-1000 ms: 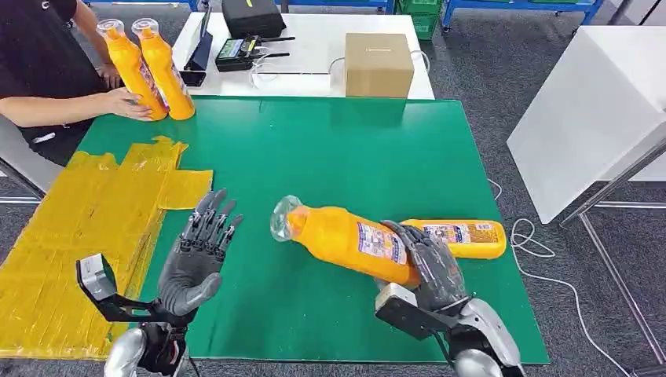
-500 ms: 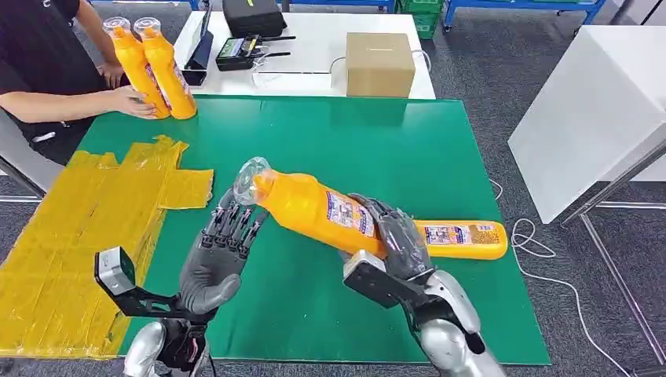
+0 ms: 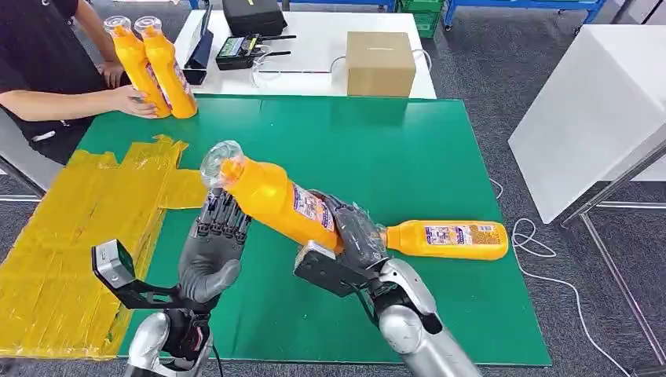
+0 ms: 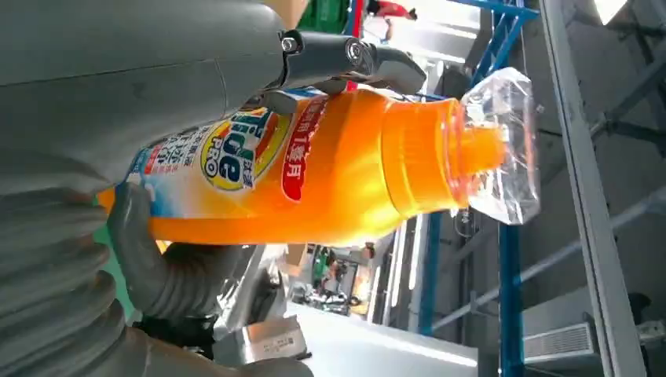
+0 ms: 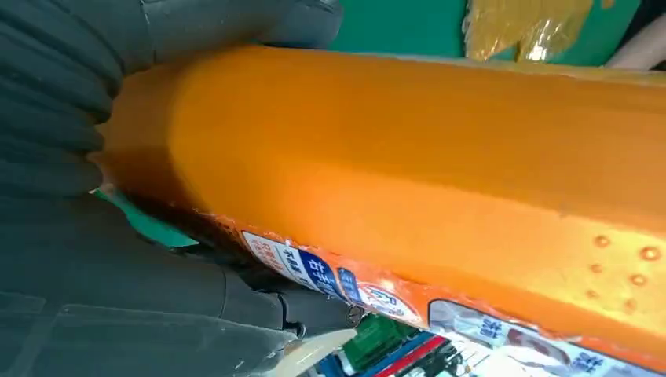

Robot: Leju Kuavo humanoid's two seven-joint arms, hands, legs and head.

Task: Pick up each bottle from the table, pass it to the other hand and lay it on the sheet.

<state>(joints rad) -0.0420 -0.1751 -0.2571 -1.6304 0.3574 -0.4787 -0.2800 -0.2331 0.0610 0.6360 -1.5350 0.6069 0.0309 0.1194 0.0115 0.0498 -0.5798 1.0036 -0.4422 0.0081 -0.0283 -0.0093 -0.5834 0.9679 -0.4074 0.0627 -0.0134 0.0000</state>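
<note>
**Bottle in mid-air between the two hands**

The right hand [image 3: 351, 236] grips the lower body of an orange bottle [image 3: 271, 196], fingers wrapped round the labelled part, and holds it clear above the green table [image 3: 408, 149]. The bottle is tilted, its clear cap [image 3: 220, 161] up and away from that hand, pointing toward the robot's left. Right beneath the neck end stands the left hand [image 3: 214, 243], palm turned up, fingers raised against the underside of the bottle. From the left wrist camera, the thumb [image 4: 157, 267] stands clear of the bottle and a finger lies along its upper side, so the hand is wide open beside it; it does not grip.

Just beyond the right hand, on its outer side, a second orange bottle [image 3: 448, 239] lies flat on the table. On the outer side of the left hand spreads the yellow sheet [image 3: 86, 212]. Well ahead of the left hand, a person's hand [image 3: 129, 100] rests on two upright orange bottles [image 3: 153, 67] at the table's far corner.
</note>
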